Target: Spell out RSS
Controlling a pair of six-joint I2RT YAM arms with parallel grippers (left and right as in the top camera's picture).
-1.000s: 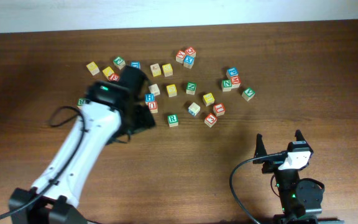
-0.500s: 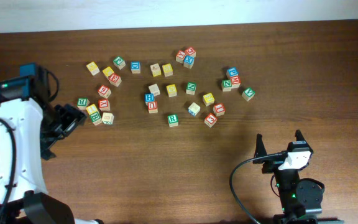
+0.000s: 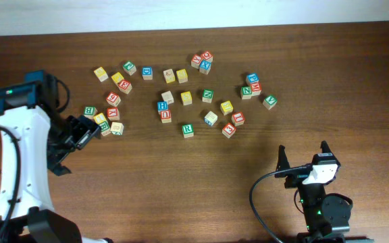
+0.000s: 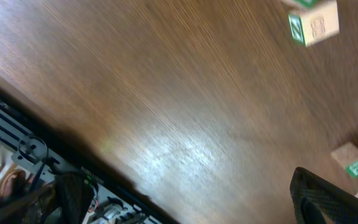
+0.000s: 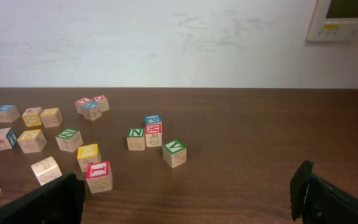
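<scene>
The cube with a green R (image 3: 188, 129) lies on the table at the near edge of the scattered cubes. Several yellow-faced cubes lie among them, such as one (image 3: 186, 98) in the middle and another (image 3: 226, 106) further right; I cannot read their letters. My left gripper (image 3: 74, 147) hangs open and empty just left of the leftmost cluster (image 3: 103, 121), its right finger (image 4: 328, 199) near those cubes. My right gripper (image 3: 303, 156) stands open and empty near the front right, well short of the cubes; its wrist view shows bare wood between its fingers (image 5: 328, 199).
Red, blue and green lettered cubes are strewn across the far half of the table (image 3: 201, 196), including a red I cube (image 5: 98, 176) and a green V cube (image 5: 174, 152). A white wall runs along the back. The table's front edge (image 4: 73, 155) lies close behind my left gripper.
My left arm has swung from over the middle cubes out to the table's left side, then drifted slightly right toward the leftmost cluster. The right arm has not moved.
</scene>
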